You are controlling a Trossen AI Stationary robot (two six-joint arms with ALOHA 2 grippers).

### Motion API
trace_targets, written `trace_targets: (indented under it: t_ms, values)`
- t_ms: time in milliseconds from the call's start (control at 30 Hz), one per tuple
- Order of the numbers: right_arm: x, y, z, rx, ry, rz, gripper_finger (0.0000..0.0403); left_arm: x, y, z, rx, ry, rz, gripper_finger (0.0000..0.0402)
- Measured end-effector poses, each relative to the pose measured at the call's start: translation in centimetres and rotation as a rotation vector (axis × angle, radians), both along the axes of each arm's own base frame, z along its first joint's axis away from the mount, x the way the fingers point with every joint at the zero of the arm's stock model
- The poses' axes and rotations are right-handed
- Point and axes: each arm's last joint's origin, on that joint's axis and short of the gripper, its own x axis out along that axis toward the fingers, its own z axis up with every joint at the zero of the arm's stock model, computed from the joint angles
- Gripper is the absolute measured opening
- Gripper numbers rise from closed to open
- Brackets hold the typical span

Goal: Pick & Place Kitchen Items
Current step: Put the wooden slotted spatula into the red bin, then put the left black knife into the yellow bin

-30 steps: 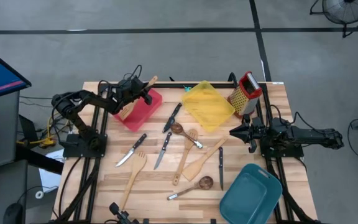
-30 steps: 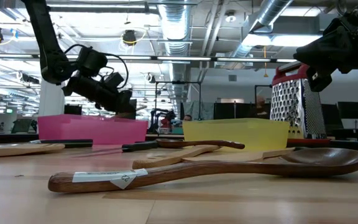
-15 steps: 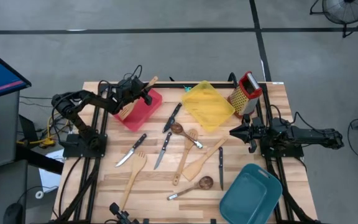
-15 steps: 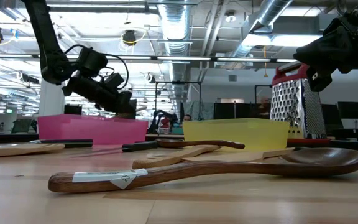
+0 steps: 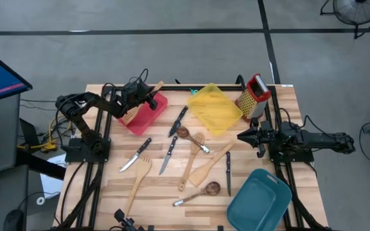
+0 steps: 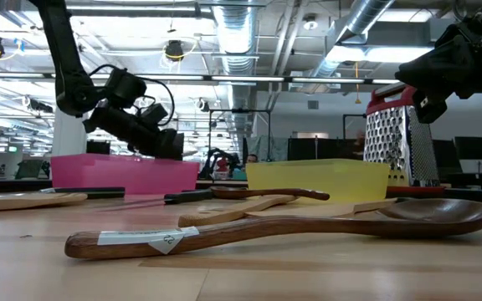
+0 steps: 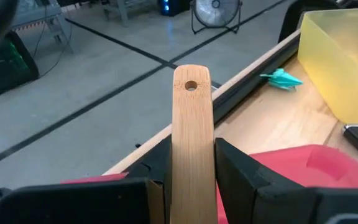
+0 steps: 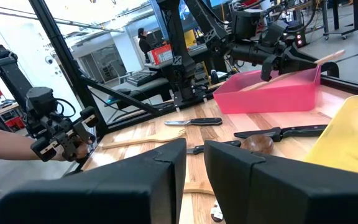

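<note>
My left gripper [image 5: 150,97] is over the far part of the red tray [image 5: 148,117], shut on a pale wooden spatula [image 5: 144,100]. The spatula's holed handle end [image 7: 191,86] sticks up past the fingers, and its blade end [image 5: 130,116] is down inside the tray. On the table lie other kitchen items: black-handled knives [image 5: 169,154], wooden spatulas [image 5: 135,183] and dark-bowled spoons [image 5: 198,194]. My right gripper [image 5: 240,135] waits slightly open at the right side, level, touching nothing. My left gripper pinches the spatula's handle [image 7: 191,163] by its two narrow edges, one finger [image 7: 160,168] on each side, some way below the holed end. The fingers come from the table's left, slanting slightly down. The spatula is tilted, handle end up, blade end in the red tray.
A yellow tray [image 5: 214,109] sits at the far middle, with a steel grater with a red top [image 5: 254,95] to its right. A teal tray [image 5: 259,200] lies at the near right corner. A small teal thing [image 7: 283,78] lies by the far edge.
</note>
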Motion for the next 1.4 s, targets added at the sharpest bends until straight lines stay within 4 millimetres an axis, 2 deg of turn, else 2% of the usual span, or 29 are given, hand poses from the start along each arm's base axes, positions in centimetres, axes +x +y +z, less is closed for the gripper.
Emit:
trace_targets:
  t_ms: [867, 1000, 1233, 1400]
  values:
    - [0.0, 0.0, 0.0, 0.000, 0.000, 0.000, 0.0072, 0.0, 0.0, -0.2, -0.016, 0.009, 0.003, 0.0080]
    - [0.0, 0.0, 0.0, 0.000, 0.000, 0.000, 0.0072, 0.0, 0.0, -0.1, -0.015, 0.008, 0.003, 0.0105]
    - [0.0, 0.0, 0.0, 0.000, 0.000, 0.000, 0.0072, 0.0, -0.1, 0.1, -0.010, -0.006, -0.015, 0.0172]
    - [0.0, 0.0, 0.0, 0.000, 0.000, 0.000, 0.0072, 0.2, -0.7, 2.6, 0.051, -0.080, -0.072, 0.0217]
